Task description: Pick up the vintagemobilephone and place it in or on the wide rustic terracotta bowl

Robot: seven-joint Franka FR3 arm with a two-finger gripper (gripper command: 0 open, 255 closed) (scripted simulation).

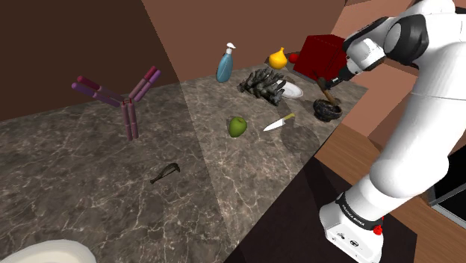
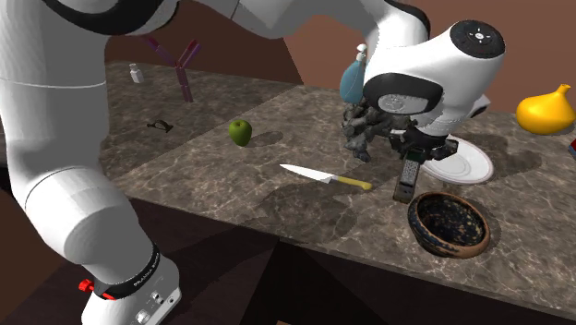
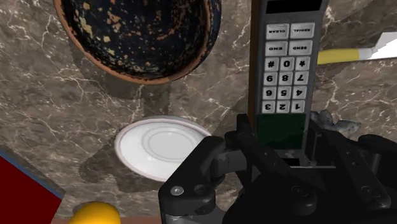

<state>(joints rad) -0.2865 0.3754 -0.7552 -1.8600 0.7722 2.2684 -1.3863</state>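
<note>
While the pincer (image 3: 280, 130) is clamped on the mobile phone (image 3: 286, 70), the handset extends straight out beyond its fingertips, keypad showing. The dark-speckled bowl (image 3: 140, 38) sits just beside the phone's far end. The arm (image 2: 65, 157) arches over with its wrist pointing downward. The phone appears clear of the counter (image 2: 212, 175).

Moderate light; the countertop (image 1: 224, 179) is dimmer at the shoulder view's left, with soft shadows across the second exterior view's centre.
</note>
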